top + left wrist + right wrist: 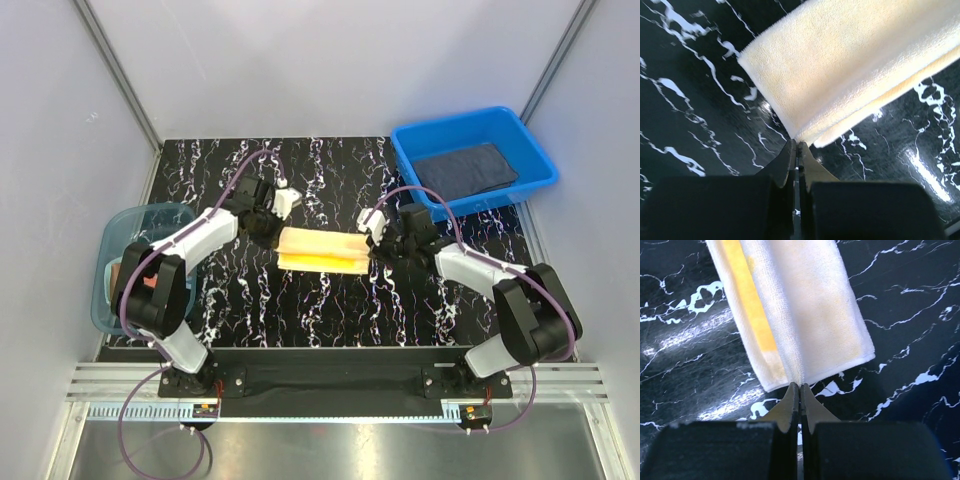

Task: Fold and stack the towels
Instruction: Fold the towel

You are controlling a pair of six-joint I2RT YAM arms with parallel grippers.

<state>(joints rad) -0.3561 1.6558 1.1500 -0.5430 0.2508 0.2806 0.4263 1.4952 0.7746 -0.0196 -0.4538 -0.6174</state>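
The pale yellow terry towel [322, 249], folded into a long strip, lies mid-tabletop [330, 310] on black white-veined marble. The left fingers [790, 152] are clenched on its left end and the right fingers [794, 395] on its right end, apparently nipping just the edge. A dark slate-blue towel [465, 168] lies in the rigid blue plastic bin [480, 200], far right.

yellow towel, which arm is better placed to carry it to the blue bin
Right, probably. The left gripper and right gripper each pinch an end of the yellow towel, but the right end lies nearer the blue bin holding the dark towel.
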